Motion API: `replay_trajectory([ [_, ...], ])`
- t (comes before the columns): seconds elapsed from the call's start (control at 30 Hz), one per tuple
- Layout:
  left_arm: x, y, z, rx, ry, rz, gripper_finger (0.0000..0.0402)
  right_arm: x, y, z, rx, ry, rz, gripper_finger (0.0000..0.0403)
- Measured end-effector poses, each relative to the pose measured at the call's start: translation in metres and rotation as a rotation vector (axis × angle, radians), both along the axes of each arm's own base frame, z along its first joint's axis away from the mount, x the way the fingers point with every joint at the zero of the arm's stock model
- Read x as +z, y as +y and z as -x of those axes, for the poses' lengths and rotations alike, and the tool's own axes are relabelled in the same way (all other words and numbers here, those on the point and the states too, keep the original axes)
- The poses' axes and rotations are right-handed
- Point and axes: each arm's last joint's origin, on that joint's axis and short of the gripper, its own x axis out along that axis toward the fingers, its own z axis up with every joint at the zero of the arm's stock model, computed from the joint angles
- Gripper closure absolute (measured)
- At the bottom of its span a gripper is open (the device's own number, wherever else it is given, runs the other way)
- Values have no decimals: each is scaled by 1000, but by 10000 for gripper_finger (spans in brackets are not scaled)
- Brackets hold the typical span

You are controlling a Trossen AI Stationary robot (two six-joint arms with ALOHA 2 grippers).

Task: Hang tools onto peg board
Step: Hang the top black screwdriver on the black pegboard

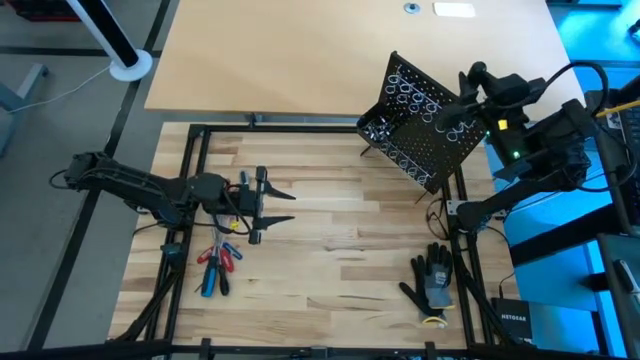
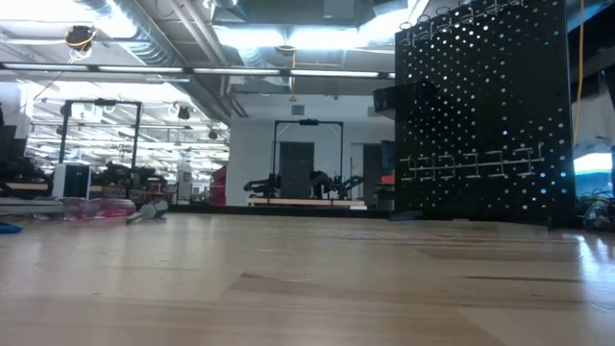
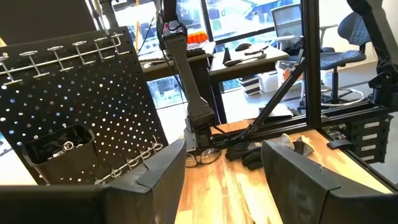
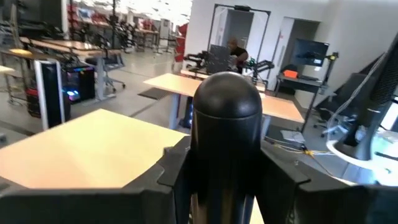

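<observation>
Right pincer (image 4: 227,163), nearest the lens in its own wrist view: both fingers closed against a black round-topped handle (image 4: 227,106). The handle stands upright between them; its lower part is hidden. From above, this pincer (image 1: 462,112) sits at the right edge of the peg board (image 1: 415,125).

Writing: only "NETGEAR" can be read, on a black box (image 1: 517,318) off the near right corner.

Peg board: far right corner of the tabletop (image 1: 340,250), upright, turned diagonally to the tabletop's edges. Rows of silver wire rings sit on its face. Its small tray (image 3: 56,146) holds silver bits.

Tools (image 1: 215,265): red- and blue-handled drivers lie in a loose fan near the left edge. Their long axes run roughly from the far side toward the near side. None hangs on the board that I can see.

Left pincer (image 1: 285,208): above the tabletop just beyond the tools, fingers spread, nothing between them, pointing toward the peg board.

Black-and-grey glove (image 1: 432,280): flat near the right edge, well apart from the tools.

Surface: pale wooden planks inside a black frame. Room: open workshop with desks, office chairs, ceiling lights.
</observation>
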Motion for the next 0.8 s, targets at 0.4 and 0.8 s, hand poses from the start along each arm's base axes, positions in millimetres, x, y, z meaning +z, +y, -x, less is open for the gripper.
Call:
replay_trajectory([
  [0.4,0,0,0,0,4,1,201,1,-1,4,-2,0,-2,270],
  [0.8,-2,0,0,0,19,10,201,3,-4,16,-1,-24,-9,270],
])
